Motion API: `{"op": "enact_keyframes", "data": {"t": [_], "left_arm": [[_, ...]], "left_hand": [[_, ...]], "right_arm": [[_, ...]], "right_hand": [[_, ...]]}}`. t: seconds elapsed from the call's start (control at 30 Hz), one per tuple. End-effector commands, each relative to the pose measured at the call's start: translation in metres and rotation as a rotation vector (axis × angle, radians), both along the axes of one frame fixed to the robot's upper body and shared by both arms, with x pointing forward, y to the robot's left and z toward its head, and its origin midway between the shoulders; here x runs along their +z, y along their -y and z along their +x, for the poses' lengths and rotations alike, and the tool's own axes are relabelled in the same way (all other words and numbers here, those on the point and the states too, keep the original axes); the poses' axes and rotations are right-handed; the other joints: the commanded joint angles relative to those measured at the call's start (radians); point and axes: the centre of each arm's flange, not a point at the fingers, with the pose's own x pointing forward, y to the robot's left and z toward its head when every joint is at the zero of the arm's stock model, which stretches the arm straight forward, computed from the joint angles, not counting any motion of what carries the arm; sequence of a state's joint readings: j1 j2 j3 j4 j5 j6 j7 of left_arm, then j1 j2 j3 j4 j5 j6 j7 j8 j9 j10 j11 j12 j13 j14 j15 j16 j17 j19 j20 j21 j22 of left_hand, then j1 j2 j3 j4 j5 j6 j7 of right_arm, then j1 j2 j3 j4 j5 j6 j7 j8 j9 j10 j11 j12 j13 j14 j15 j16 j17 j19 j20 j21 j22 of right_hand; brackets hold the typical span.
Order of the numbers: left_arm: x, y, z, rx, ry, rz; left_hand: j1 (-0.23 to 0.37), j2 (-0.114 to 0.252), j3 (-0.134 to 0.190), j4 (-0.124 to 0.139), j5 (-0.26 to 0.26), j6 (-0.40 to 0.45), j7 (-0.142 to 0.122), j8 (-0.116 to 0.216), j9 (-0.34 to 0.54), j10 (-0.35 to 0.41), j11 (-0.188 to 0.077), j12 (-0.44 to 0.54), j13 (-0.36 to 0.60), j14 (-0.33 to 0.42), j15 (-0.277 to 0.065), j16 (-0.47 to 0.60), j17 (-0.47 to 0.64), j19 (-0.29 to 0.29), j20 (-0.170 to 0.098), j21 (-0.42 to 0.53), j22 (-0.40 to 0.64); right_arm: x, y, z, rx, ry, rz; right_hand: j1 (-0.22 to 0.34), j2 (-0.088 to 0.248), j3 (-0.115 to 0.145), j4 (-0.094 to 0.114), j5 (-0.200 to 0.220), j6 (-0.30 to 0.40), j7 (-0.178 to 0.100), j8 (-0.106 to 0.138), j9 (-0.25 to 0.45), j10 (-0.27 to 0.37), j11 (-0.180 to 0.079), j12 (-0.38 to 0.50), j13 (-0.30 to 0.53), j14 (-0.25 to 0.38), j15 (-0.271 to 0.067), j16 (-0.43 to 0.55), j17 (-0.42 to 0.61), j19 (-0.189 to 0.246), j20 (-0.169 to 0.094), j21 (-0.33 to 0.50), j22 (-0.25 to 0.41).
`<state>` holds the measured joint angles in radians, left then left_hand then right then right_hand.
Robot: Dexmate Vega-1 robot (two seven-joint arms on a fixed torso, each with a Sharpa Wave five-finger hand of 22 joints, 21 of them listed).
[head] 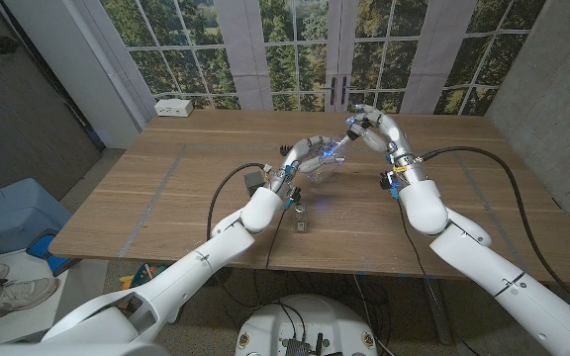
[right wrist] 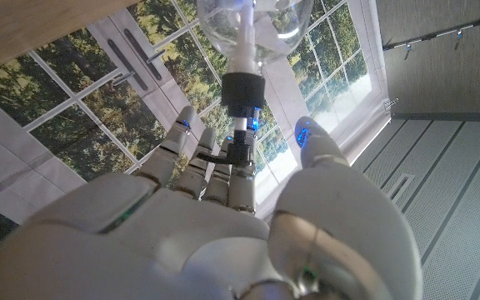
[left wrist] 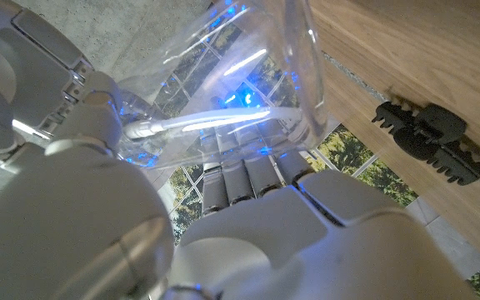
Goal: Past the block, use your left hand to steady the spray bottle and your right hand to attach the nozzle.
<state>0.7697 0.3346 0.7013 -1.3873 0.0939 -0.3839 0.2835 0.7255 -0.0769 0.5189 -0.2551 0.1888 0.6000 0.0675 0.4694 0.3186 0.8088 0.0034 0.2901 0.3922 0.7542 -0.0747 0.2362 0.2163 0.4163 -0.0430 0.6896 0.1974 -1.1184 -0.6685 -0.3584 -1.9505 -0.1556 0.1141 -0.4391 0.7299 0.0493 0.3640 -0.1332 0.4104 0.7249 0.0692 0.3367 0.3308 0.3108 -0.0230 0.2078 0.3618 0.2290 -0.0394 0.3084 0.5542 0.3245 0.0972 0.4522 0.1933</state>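
Clear thin plastic is what the left hand (head: 305,153) is wrapped around: the spray bottle (head: 323,166), held up off the wooden table (head: 166,198) near its middle. In the left wrist view the fingers (left wrist: 248,179) sit against the bottle's wall and you can see the dip tube (left wrist: 215,123) right through it. It looks empty, so I'd guess very light, a bit squishy and kinda slick. Squeeze too hard and it'll buckle, so gripping the body low down seems right.

The right hand (head: 364,127) is up at the neck end. From the right wrist view its fingers are partly open around the nozzle (right wrist: 238,146), black collar (right wrist: 242,90) already sitting at the bottle's mouth. Whether it's actually pinching it tight, I can't tell for sure, but it doesn't look held. The collar is the stiff part, so that's the spot to twist.

Other stuff: a small dark block (head: 300,220) on the table nearer the robot, a black clip thing (left wrist: 427,137), and a white box (head: 174,107) at the far corner. Nothing's really in the way.
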Motion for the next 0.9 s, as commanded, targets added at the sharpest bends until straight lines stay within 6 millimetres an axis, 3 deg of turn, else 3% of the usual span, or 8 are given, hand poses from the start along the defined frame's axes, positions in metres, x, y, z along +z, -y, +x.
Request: {"op": "enact_keyframes", "data": {"t": [0.03, 0.17, 0.33, 0.37, 0.43, 0.57, 0.77, 0.9], "left_arm": [[0.000, 0.037, 0.010, -0.006, -0.009, 0.004], [0.001, 0.045, 0.012, -0.012, -0.010, 0.002], [0.002, 0.045, 0.010, -0.010, -0.005, 0.001], [0.002, 0.044, 0.010, -0.010, -0.006, 0.003], [0.002, 0.043, 0.010, -0.008, -0.009, 0.007], [0.001, 0.039, 0.008, -0.009, -0.009, 0.009], [0.002, 0.034, 0.005, -0.022, -0.005, 0.003], [0.002, 0.030, 0.003, -0.024, -0.003, -0.011]], "left_hand": [[0.090, 0.274, 0.185, 0.175, 0.006, 0.120, -0.126, 0.135, 0.008, 0.190, -0.189, -0.002, 0.004, 0.008, -0.158, -0.006, 0.003, -0.005, -0.009, 0.008, 0.003], [0.089, 0.274, 0.185, 0.176, 0.006, 0.119, -0.127, 0.137, 0.010, 0.191, -0.187, -0.003, 0.004, 0.008, -0.156, -0.007, 0.003, -0.005, -0.009, 0.010, 0.003], [0.088, 0.275, 0.187, 0.179, 0.007, 0.127, -0.125, 0.145, 0.015, 0.217, -0.186, 0.007, 0.007, 0.011, -0.157, -0.007, 0.002, -0.005, -0.014, 0.014, 0.002], [0.087, 0.274, 0.190, 0.181, 0.009, 0.128, -0.124, 0.148, 0.016, 0.240, -0.190, 0.014, 0.006, 0.011, -0.157, -0.009, 0.001, -0.004, -0.016, 0.017, 0.002], [0.088, 0.272, 0.189, 0.179, 0.009, 0.129, -0.123, 0.149, 0.015, 0.257, -0.192, 0.019, 0.005, 0.015, -0.158, -0.008, 0.001, -0.005, -0.017, 0.019, 0.001], [0.092, 0.271, 0.190, 0.172, 0.010, 0.137, -0.122, 0.153, 0.013, 0.277, -0.191, 0.021, 0.001, 0.022, -0.161, -0.006, 0.000, -0.003, -0.021, 0.023, 0.001], [0.094, 0.271, 0.192, 0.171, 0.012, 0.141, -0.121, 0.156, 0.013, 0.277, -0.192, 0.018, -0.002, 0.027, -0.161, -0.006, -0.001, -0.003, -0.023, 0.026, 0.000], [0.095, 0.270, 0.192, 0.170, 0.012, 0.139, -0.123, 0.158, 0.015, 0.275, -0.195, 0.016, -0.003, 0.028, -0.159, -0.006, -0.002, -0.003, -0.023, 0.027, 0.000]], "right_arm": [[-0.005, 0.006, -0.007, 0.003, 0.031, -0.001], [-0.005, 0.007, -0.008, -0.009, 0.034, 0.005], [-0.005, 0.010, -0.007, -0.023, 0.038, 0.034], [-0.005, 0.011, -0.007, -0.023, 0.034, 0.039], [-0.005, 0.013, -0.006, -0.015, 0.031, 0.052], [-0.004, 0.015, -0.006, -0.026, 0.043, 0.074], [-0.002, 0.024, -0.006, -0.072, 0.036, 0.127], [-0.003, 0.029, -0.006, -0.093, 0.050, 0.162]], "right_hand": [[-0.061, -0.025, -0.036, 0.016, -0.028, -0.027, -0.007, 0.004, 0.020, -0.012, -0.001, 0.001, -0.002, -0.001, -0.003, 0.002, 0.009, -0.004, 0.011, -0.002, 0.002], [-0.115, -0.044, -0.067, 0.027, -0.070, -0.102, -0.018, -0.019, 0.033, -0.028, 0.000, -0.003, -0.005, -0.007, 0.005, 0.000, 0.012, -0.008, 0.015, -0.006, 0.003], [-0.135, -0.046, -0.076, 0.029, -0.093, -0.154, -0.019, -0.042, 0.034, -0.036, 0.000, -0.002, -0.007, -0.008, 0.008, 0.001, 0.014, -0.008, 0.017, -0.007, 0.003], [-0.145, -0.045, -0.080, 0.026, -0.111, -0.218, -0.027, -0.075, 0.026, -0.041, 0.001, -0.001, -0.009, -0.009, 0.011, 0.001, 0.016, -0.007, 0.019, -0.008, 0.003], [-0.148, -0.041, -0.081, 0.018, -0.129, -0.298, -0.035, -0.116, 0.013, -0.050, 0.001, -0.002, -0.012, -0.007, 0.012, 0.002, 0.017, -0.004, 0.019, -0.008, 0.004], [-0.150, -0.037, -0.081, 0.004, -0.152, -0.430, -0.048, -0.162, -0.015, -0.083, 0.000, -0.011, -0.017, -0.005, 0.013, 0.004, 0.020, 0.004, 0.021, -0.007, 0.004], [-0.151, -0.035, -0.081, -0.001, -0.161, -0.463, -0.049, -0.161, -0.028, -0.115, -0.001, -0.018, -0.020, -0.014, 0.022, 0.001, 0.021, 0.006, 0.025, -0.008, 0.004], [-0.160, -0.031, -0.083, 0.000, -0.169, -0.410, -0.036, -0.135, -0.039, -0.124, 0.011, -0.015, -0.022, -0.021, 0.028, -0.002, 0.022, -0.003, 0.032, -0.012, 0.004]]}}
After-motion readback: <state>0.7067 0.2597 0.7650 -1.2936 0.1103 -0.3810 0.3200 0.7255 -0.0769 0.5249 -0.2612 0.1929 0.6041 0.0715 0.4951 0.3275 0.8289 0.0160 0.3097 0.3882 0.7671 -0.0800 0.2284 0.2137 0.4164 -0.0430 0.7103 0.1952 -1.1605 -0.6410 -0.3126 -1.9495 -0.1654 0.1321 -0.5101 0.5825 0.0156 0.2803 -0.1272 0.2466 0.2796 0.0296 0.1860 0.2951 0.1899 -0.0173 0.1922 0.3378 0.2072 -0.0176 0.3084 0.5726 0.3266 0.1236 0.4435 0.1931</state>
